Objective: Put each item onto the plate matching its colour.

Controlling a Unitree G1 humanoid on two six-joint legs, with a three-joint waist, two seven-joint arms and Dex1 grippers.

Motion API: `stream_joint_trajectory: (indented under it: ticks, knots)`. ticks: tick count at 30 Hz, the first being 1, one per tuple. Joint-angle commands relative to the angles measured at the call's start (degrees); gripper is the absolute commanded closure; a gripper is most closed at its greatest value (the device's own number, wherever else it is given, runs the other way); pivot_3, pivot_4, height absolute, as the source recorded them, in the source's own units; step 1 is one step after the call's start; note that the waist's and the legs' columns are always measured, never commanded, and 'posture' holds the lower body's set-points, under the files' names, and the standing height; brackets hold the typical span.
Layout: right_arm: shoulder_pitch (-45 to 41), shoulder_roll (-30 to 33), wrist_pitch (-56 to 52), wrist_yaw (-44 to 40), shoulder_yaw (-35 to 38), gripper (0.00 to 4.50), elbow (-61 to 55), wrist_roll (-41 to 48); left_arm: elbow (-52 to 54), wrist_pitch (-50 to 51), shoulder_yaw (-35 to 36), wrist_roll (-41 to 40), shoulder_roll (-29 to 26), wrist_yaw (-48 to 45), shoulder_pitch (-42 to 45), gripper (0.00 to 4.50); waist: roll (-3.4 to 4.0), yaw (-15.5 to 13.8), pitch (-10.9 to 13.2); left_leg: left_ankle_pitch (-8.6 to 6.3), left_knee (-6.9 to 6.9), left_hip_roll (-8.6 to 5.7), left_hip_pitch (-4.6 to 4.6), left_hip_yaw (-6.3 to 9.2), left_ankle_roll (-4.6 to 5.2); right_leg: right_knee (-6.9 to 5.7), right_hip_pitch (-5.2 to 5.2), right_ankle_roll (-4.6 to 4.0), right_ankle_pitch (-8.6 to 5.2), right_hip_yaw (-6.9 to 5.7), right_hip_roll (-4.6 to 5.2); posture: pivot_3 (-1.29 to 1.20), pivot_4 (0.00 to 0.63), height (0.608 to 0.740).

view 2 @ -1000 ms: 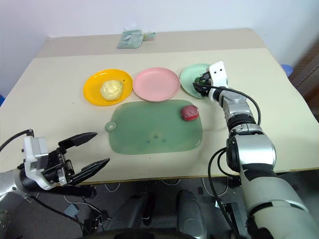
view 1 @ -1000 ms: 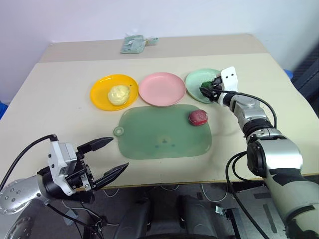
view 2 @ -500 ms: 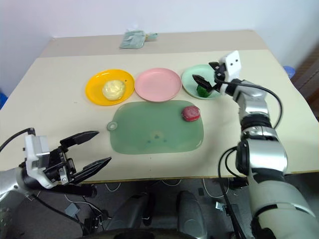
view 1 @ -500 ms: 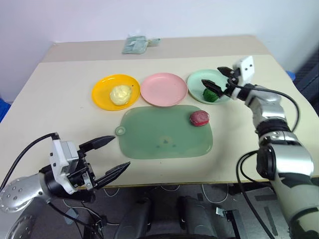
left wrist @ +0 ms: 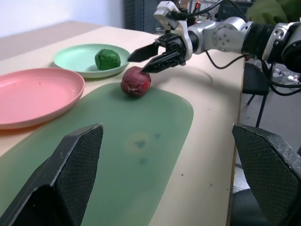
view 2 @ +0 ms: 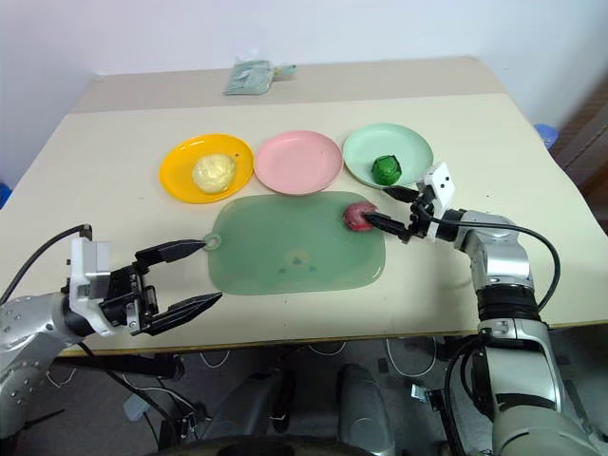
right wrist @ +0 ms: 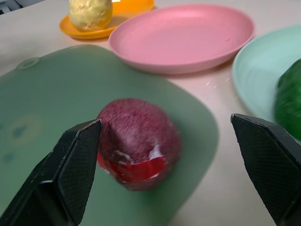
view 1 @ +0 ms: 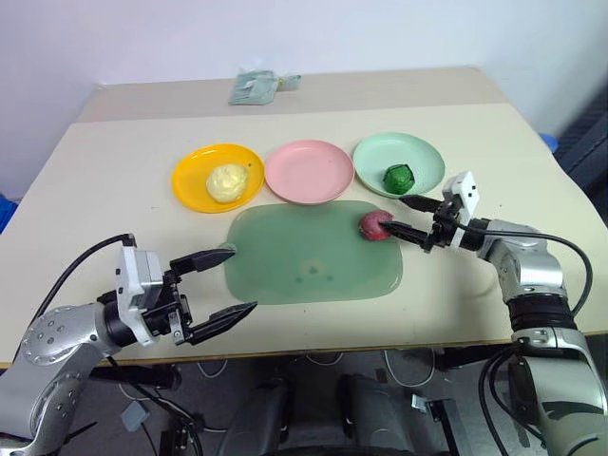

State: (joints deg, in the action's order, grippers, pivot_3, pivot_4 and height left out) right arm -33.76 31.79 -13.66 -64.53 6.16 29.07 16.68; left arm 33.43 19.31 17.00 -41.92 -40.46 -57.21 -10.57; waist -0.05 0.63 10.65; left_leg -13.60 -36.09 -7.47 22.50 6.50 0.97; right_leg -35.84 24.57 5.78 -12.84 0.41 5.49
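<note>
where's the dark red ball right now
The dark red ball sits on the right end of the green cutting mat, just below the pink plate and mint plate, with the right tool beside it.

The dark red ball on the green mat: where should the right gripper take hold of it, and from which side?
Probably across its round middle, coming in low from the robot's right. The dark red ball sits free at the green mat's corner, and the open right gripper already points at it from that side.
</note>
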Motion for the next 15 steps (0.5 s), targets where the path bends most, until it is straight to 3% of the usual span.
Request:
stream_joint_trajectory:
  ticks: [1,9,12,15]
  knots:
    - [-0.8,-0.8,-0.2,-0.4,-0.6,0.02,0.3,0.6,0.2,-0.7,0.7,-0.4,-0.6,-0.6,0.1,0.00,-0.01,0.0,0.0,0.00,0.00,0.00,0.00,0.00,0.00,0.00,0.00,0.00,0.00,0.00,0.00,0.00,0.150,0.740]
    - [-1.1,-2.0,0.8,-2.1,-3.0,0.02,3.1,0.2,2.6,-1.5,2.2,-0.1,0.2,0.9,-3.5,0.00,-0.02,0.0,0.0,0.00,0.01,0.00,0.00,-0.01,0.00,0.00,0.01,0.00,0.00,0.01,0.00,0.00,0.150,0.740]
    - [-1.6,-2.5,0.6,-2.3,-2.9,0.81,2.7,0.8,3.9,-1.4,2.6,-0.1,0.4,2.0,-4.7,0.00,-0.03,0.0,0.0,0.00,0.00,0.01,0.00,-0.01,0.00,0.00,0.00,0.00,0.00,0.01,-0.01,0.00,0.150,0.740]
    - [-2.1,-2.9,0.7,-2.5,-2.6,2.20,1.4,1.5,5.0,-1.3,3.0,-0.2,0.5,3.1,-5.7,0.00,-0.03,0.0,0.0,-0.01,-0.01,0.01,0.00,-0.02,0.00,0.01,0.00,0.00,0.00,0.02,0.00,0.00,0.150,0.740]
